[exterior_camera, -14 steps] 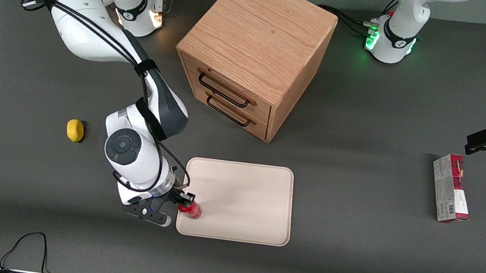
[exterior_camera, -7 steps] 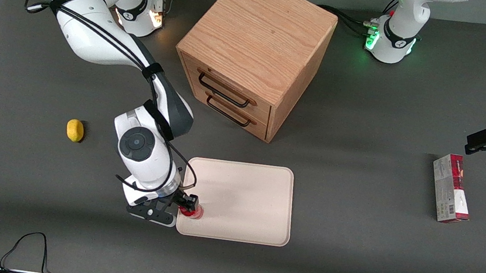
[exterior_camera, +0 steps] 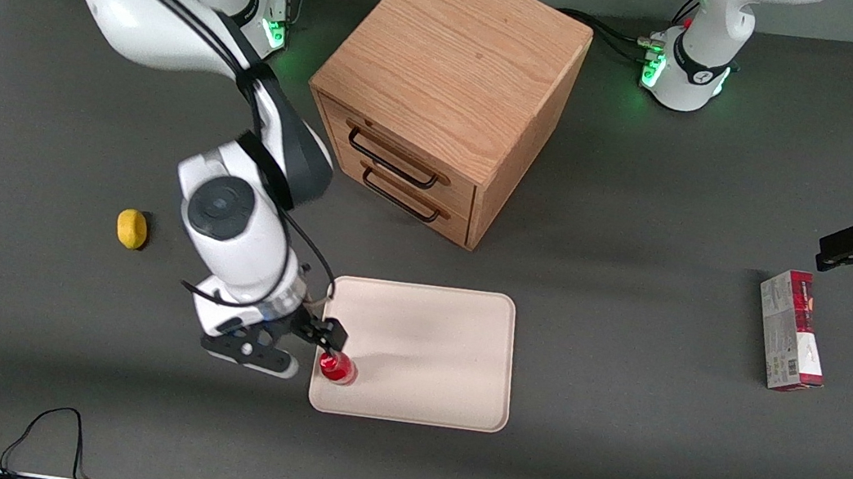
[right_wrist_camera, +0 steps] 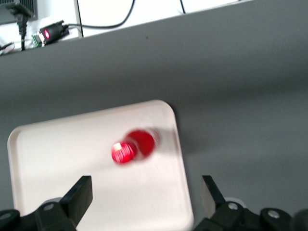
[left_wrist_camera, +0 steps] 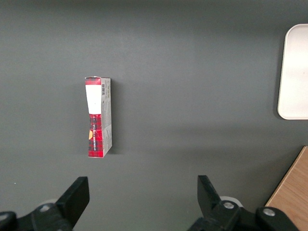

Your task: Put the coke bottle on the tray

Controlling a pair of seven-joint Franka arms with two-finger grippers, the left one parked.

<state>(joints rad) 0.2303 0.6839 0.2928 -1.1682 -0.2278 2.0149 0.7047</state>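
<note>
The bottle [exterior_camera: 337, 367] stands upright in a corner of the tray [exterior_camera: 445, 349], free of the gripper [exterior_camera: 324, 337], which hovers above with fingers wide. Light, glossy, probably slippery (tips easily); grasp around the body below the cap.

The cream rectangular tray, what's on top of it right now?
Only the small red coke bottle, standing upright near a corner of the cream tray. The open gripper is above it. The rest is bare.
</note>
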